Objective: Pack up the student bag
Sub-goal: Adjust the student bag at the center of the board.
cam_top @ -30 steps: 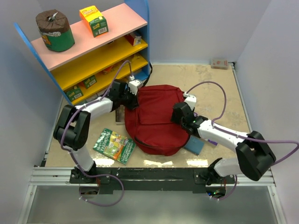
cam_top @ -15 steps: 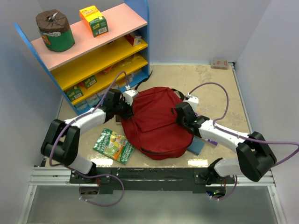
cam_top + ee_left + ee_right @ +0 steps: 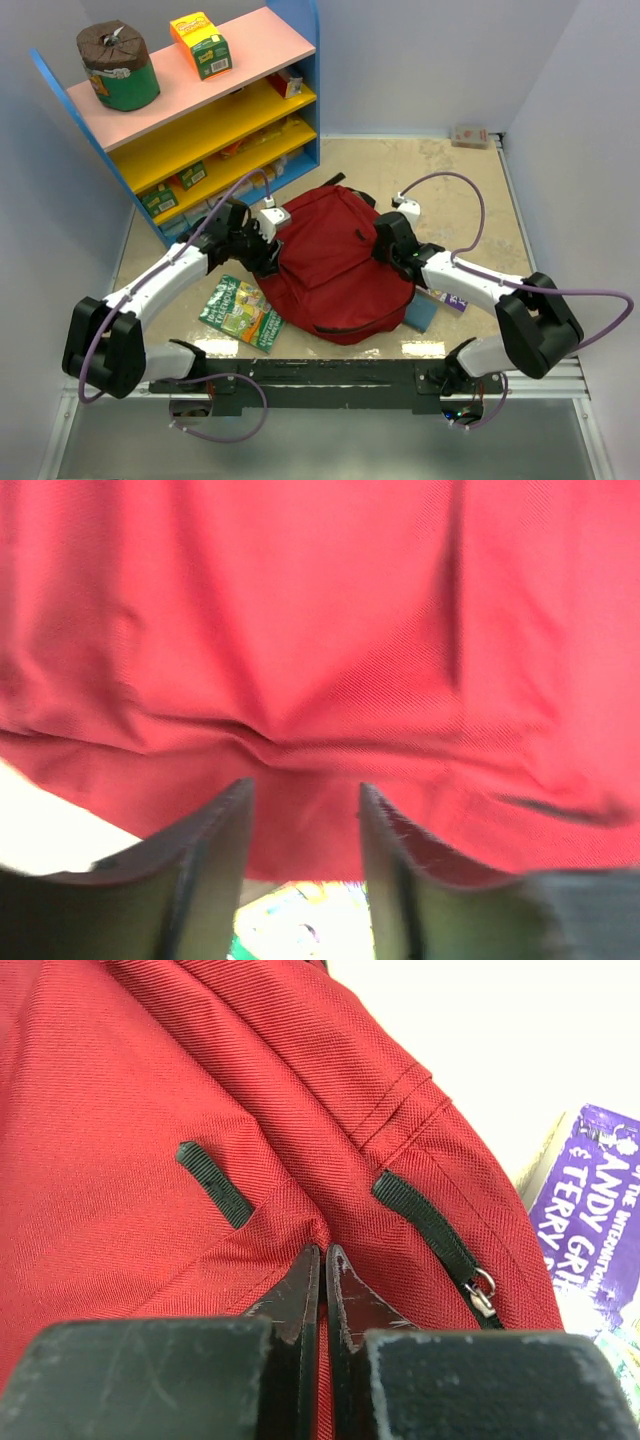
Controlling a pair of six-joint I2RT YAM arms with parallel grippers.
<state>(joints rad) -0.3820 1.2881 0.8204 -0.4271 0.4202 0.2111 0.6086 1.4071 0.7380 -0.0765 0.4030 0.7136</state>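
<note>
The student bag (image 3: pixel 335 265), dark red with black straps, lies in the middle of the table. My left gripper (image 3: pixel 272 258) sits at its left edge. In the left wrist view the left gripper (image 3: pixel 305 795) is open, with the bag's red fabric (image 3: pixel 320 660) hanging just beyond and between the fingers (image 3: pixel 225 850). My right gripper (image 3: pixel 386 250) is at the bag's right side. In the right wrist view the right gripper (image 3: pixel 322 1252) is shut, pinching a fold of the bag's fabric (image 3: pixel 150 1160) beside a black zipper with a metal pull (image 3: pixel 482 1296).
A green book (image 3: pixel 243 312) lies on the table left of the bag. A purple book (image 3: pixel 448 299) and a blue item (image 3: pixel 420 312) lie by its right edge. A coloured shelf unit (image 3: pixel 200 110) stands at the back left, a small box (image 3: pixel 470 135) at the far right.
My left gripper has opened and let go of the bag as the arm swung toward the near edge. My right gripper has closed on the fabric. The bag has shifted and turned.
</note>
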